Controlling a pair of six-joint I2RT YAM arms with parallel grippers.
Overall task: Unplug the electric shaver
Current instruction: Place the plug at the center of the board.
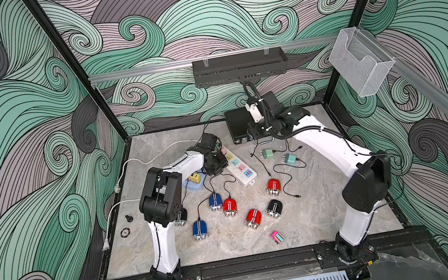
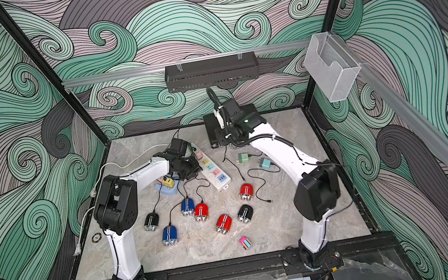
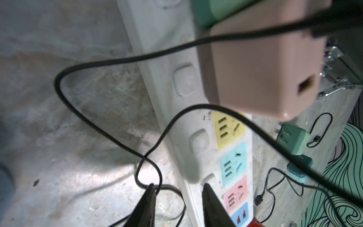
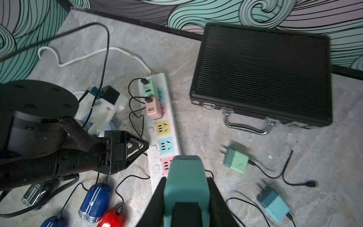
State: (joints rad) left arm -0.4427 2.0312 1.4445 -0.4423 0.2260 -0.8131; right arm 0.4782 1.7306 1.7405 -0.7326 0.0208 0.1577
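Right gripper (image 4: 186, 179) is clamped on a teal adapter (image 4: 184, 169), held clear above the power strip (image 4: 152, 137). Left gripper (image 3: 178, 189) has jaws slightly parted, grasping nothing, at the strip's left edge. Electric shavers (image 1: 215, 201) lie on the table (image 1: 323, 216), nearside of the strip.

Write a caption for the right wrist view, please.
Right claw holds a teal adapter clear of the power strip; green adapter and pink adapter sit plugged in.

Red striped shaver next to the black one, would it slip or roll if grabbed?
The red, white-striped rounded shaver looks glossy and domed, so probably slippery to grip. Lying flat on the grey stone-look table, it would likely skid or spin when pushed, not roll.
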